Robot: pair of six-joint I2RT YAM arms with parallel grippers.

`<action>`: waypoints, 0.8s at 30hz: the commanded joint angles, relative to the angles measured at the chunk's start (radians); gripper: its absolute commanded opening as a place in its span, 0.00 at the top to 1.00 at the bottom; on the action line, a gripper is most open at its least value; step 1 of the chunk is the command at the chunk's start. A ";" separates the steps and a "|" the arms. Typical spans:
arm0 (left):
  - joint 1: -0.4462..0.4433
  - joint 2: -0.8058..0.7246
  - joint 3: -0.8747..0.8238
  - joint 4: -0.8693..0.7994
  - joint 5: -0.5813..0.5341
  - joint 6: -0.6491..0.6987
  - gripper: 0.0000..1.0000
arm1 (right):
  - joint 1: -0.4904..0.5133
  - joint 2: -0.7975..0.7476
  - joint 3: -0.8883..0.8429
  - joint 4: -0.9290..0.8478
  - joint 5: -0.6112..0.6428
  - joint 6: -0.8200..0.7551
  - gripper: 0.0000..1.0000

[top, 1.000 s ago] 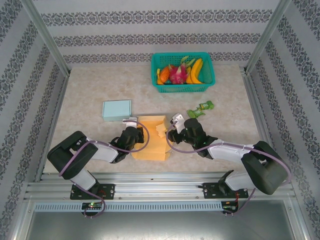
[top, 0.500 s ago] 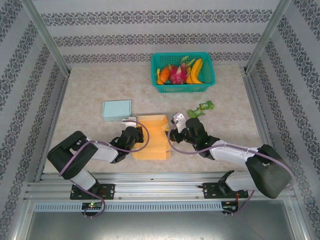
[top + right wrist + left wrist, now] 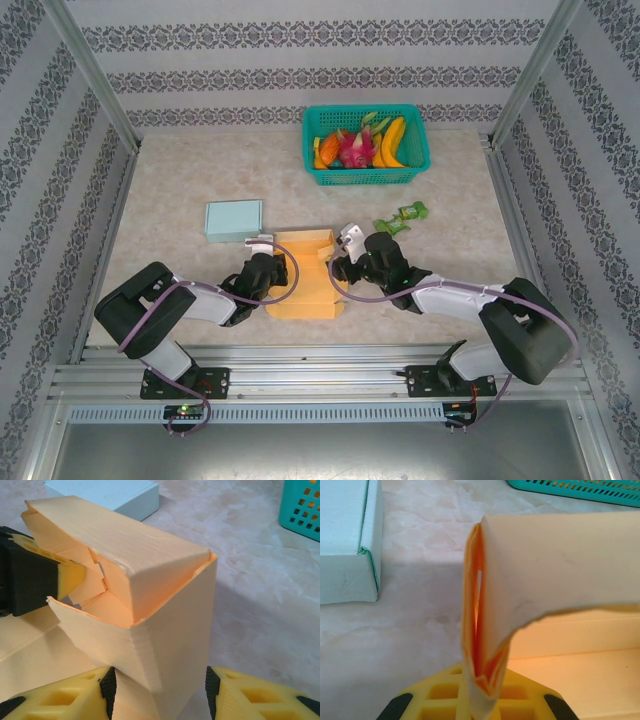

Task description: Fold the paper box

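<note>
L hand (image 3: 479, 702) clamped on the paper box (image 3: 305, 290) wall, prob to pin the fold; R hand (image 3: 160, 690) half open astride its end, grip unclear.

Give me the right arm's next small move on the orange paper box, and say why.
Probably close the right pincer gently on the upright corner of the orange paper box it straddles, to set that crease. The left pincer is shut on the opposite folded wall, so the box is braced; whether the right pads touch is unclear.
</note>
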 commanded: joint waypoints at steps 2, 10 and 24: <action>-0.005 0.028 0.027 0.029 -0.015 0.004 1.00 | 0.036 0.013 0.037 0.055 0.059 0.000 0.50; -0.094 0.078 0.080 0.010 -0.129 0.061 1.00 | 0.071 0.083 0.048 0.136 0.256 0.026 0.54; -0.181 0.104 0.145 -0.074 -0.291 0.076 1.00 | 0.096 0.243 0.024 0.361 0.489 0.006 0.72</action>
